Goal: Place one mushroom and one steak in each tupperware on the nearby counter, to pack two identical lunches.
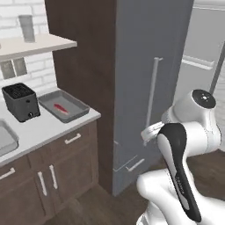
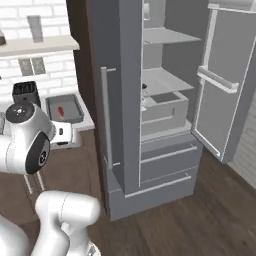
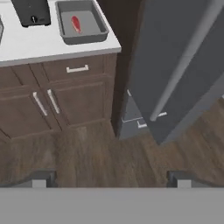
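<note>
Tupperware [image 3: 92,22]: sitting on the counter [image 3: 43,46], well ahead of the gripper [image 3: 111,178] and off to its left, carrying one steak [image 3: 76,24] and no mushroom that can be made out.

Likely step in hand: going for the next piece of food, probably from the fridge [image 2: 165,100], which is standing open on the far side of the gripper from the tupperware.

Doing it well:
- swinging wide of the open grey door [image 1: 151,88] before reaching in
- checking the shelves first, their contents being too small to tell
- coming down over the middle of the item
- closing only once it is lying between the fingertips

Gripper: hanging fully spread, holding nothing, touching nothing, pointing at the wooden floor [image 3: 87,153] between the cabinets [image 3: 74,96] and the fridge.
</note>
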You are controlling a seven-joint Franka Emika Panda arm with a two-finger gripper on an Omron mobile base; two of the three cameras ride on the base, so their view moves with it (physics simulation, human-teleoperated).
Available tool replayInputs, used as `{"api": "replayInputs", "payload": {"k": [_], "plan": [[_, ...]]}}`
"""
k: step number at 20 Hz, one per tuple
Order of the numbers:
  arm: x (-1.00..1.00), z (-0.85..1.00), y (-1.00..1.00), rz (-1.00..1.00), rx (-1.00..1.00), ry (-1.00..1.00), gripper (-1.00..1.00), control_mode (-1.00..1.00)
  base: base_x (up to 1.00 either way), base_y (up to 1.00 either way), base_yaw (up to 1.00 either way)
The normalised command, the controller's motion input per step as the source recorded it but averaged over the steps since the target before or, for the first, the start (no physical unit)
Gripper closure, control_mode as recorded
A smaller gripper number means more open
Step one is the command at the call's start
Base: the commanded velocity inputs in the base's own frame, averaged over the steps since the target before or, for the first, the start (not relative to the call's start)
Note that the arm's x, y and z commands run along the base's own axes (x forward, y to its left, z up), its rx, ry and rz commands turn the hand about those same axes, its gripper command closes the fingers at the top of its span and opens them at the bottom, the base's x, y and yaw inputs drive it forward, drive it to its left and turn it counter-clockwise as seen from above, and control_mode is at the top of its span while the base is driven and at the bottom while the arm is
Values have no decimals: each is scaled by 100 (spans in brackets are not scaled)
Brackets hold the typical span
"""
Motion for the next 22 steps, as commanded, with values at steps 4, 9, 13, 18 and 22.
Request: {"api": "replayInputs", "payload": {"k": [4, 9, 13, 18, 22], "plan": [[0, 0, 0, 0, 0, 0, -100, 100, 0, -17, -64], [0, 0, 0, 0, 0, 0, -100, 100, 9, -18, -69], [0, 0, 0, 0, 0, 0, -100, 100, 26, -1, -81], [0, 0, 0, 0, 0, 0, -100, 100, 25, -2, -80], [0, 0, 0, 0, 0, 0, -100, 100, 13, -13, -75]]}}
